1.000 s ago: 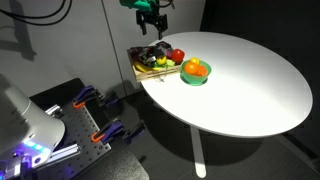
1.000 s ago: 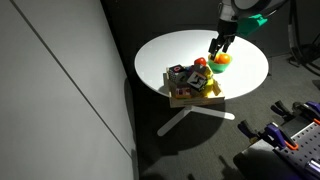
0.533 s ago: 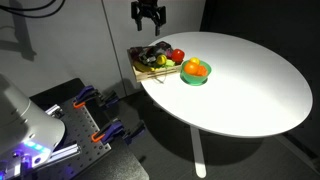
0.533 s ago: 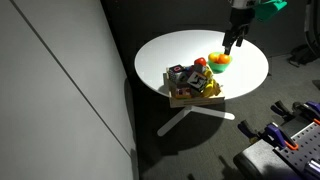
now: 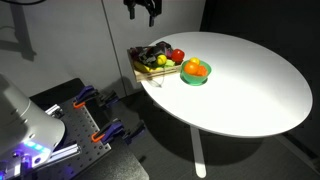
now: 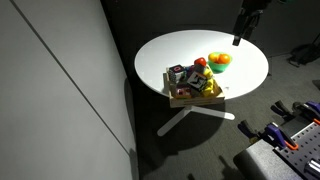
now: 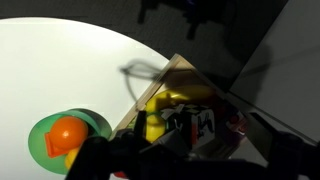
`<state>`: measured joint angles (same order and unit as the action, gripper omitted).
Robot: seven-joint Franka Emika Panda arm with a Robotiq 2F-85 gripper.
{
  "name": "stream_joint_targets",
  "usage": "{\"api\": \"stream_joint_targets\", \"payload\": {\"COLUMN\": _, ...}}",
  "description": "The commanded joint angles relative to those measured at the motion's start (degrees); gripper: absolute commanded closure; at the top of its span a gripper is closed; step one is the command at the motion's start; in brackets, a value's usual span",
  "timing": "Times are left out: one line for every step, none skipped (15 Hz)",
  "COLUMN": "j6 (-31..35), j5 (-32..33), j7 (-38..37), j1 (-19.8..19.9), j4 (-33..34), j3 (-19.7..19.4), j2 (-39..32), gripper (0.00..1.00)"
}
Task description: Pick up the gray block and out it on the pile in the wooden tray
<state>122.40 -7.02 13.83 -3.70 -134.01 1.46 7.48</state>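
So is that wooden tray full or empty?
Full: the wooden tray holds a heaped pile of coloured pieces, seen in both exterior views.

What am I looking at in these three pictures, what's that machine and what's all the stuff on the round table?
It is a robot arm, steered by a person, that ends in a two-fingered hand. Two pictures come from cameras standing in the room. The third comes from a camera on the arm's wrist, looking down. On the white round table, near its edge, sits a wooden tray piled with small toys. Beside it is a green bowl with something orange inside, and a red ball-like thing lies between them. The hand hangs in the air well above the table, open and holding nothing.
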Motion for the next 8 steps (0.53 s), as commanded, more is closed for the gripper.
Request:
{"api": "stream_joint_targets", "payload": {"j6": -1.36, "j5": -1.27, "j7": 1.10, "j1": 0.19, "j4": -1.77, "j3": -0.59, "j2": 4.25, "gripper": 0.00}}
{"api": "stream_joint_targets", "payload": {"j6": -1.12, "j5": -0.96, "j7": 0.61, "j1": 0.19, "j4": -2.02, "j3": -0.62, "j2": 4.88, "gripper": 0.00}}
{"api": "stream_joint_targets", "payload": {"j6": -0.99, "j5": -0.77, "j7": 0.41, "j1": 0.18, "j4": -2.26, "j3": -0.67, "j2": 5.40, "gripper": 0.00}}
{"api": "stream_joint_targets", "payload": {"j6": -0.77, "j5": -0.65, "j7": 0.11, "j1": 0.17, "j4": -2.51, "j3": -0.71, "j2": 5.86, "gripper": 0.00}}
{"api": "stream_joint_targets", "payload": {"j6": -0.59, "j5": -0.64, "j7": 0.10, "j1": 0.14, "j4": -2.72, "j3": -0.78, "j2": 6.17, "gripper": 0.00}}
{"api": "stream_joint_targets", "payload": {"j6": -0.66, "j5": -0.21, "j7": 0.00, "j1": -0.08, "j4": -1.29, "j3": -0.53, "j2": 3.95, "gripper": 0.00}}
{"api": "stream_joint_targets", "payload": {"j6": -0.66, "j5": -0.20, "j7": -0.01, "j1": -0.09, "j4": -1.43, "j3": -0.58, "j2": 4.33, "gripper": 0.00}}
{"api": "stream_joint_targets", "payload": {"j6": -0.66, "j5": -0.20, "j7": -0.01, "j1": -0.10, "j4": -1.56, "j3": -0.61, "j2": 4.56, "gripper": 0.00}}
